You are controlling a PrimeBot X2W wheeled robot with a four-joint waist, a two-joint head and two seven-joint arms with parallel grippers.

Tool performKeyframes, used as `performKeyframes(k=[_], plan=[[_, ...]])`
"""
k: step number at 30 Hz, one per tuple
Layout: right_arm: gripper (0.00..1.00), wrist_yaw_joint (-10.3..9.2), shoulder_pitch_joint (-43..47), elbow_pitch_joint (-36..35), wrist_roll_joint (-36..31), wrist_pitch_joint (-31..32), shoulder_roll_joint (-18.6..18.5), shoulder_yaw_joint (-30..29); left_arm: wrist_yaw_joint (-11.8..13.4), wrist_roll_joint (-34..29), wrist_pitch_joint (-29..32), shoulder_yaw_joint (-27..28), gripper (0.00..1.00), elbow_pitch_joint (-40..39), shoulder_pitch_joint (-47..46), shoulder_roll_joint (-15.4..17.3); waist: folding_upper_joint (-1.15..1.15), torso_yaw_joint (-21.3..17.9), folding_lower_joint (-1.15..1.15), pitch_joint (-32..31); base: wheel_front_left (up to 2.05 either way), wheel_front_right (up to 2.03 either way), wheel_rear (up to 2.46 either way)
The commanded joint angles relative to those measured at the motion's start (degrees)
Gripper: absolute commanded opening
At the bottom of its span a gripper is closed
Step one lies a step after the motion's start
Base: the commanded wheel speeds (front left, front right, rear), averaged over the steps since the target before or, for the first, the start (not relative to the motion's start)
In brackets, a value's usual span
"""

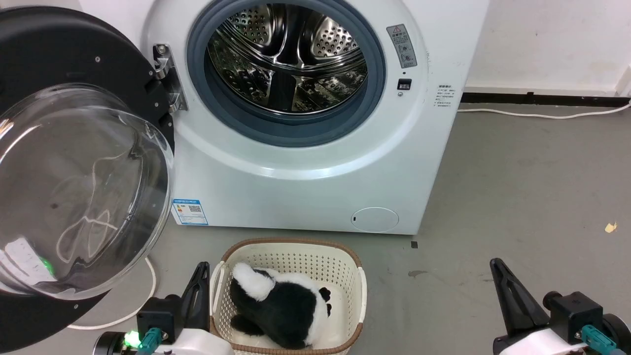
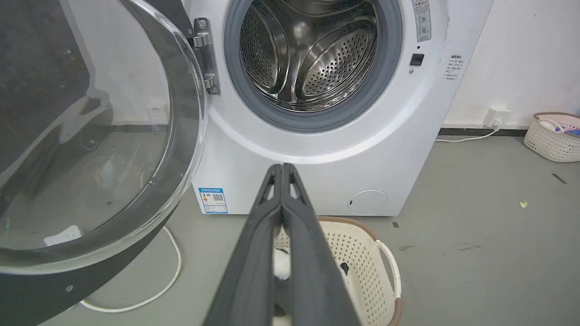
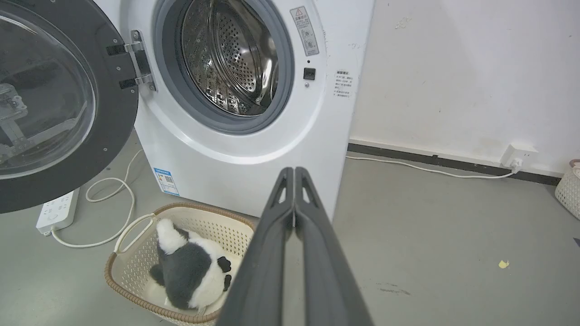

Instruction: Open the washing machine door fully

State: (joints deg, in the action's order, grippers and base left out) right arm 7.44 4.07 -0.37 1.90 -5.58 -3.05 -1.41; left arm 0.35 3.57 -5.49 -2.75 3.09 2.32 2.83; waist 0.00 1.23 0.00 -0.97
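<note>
**A:** Head view. State the position of the washing machine door [image 1: 74, 187].

**B:** It is swung out on its hinge [image 1: 165, 74], to the left of the drum mouth [image 1: 288, 59]. The door is round, so no long axis applies. Its inner face and glass bowl point towards the camera, and its free edge runs off the left side of the frame.

**A:** Grippers?

**B:** The left gripper [image 1: 201, 270] sits at the lower left, just beside the basket [image 1: 291, 244], which holds a black-and-white plush toy [image 1: 276, 305]. The right gripper [image 1: 496, 264] sits at the lower right, over the grey floor [image 1: 517, 197]. Both have their jaws pressed together, hold nothing and are well apart from the door.

**A:** Left wrist view.

**B:** Jaws together, tips pointing at the machine's white front [image 2: 353, 172] below the drum mouth. The door takes up the left part, with its hinge edge next to the drum mouth and its bowl facing this camera.

**A:** Right wrist view.

**B:** Jaws together and empty, above the floor beside the basket. The door hangs at the upper left, opened wide, with its inner face turned out to the room
</note>
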Motion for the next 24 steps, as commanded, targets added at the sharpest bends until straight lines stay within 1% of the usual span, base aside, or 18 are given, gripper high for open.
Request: performKeyframes(k=[1, 24], plan=[[0.00, 0.03, -1.29, 0.18, -0.28, 0.37, 0.11, 0.14, -0.17, -0.50, 0.30, 0.30, 0.00, -0.42, -0.61, 0.04, 0.00, -0.01, 0.00, 0.01, 0.00, 0.00, 0.00], [0.00, 0.04, -2.73, 0.28, -1.12, 3.07, 0.14, 0.80, -0.26, -2.09, 2.99, 1.57, 0.00, -1.81, -1.49, 0.04, 0.00, -0.65, 0.00, 0.51, 0.00, 0.00, 0.00]])
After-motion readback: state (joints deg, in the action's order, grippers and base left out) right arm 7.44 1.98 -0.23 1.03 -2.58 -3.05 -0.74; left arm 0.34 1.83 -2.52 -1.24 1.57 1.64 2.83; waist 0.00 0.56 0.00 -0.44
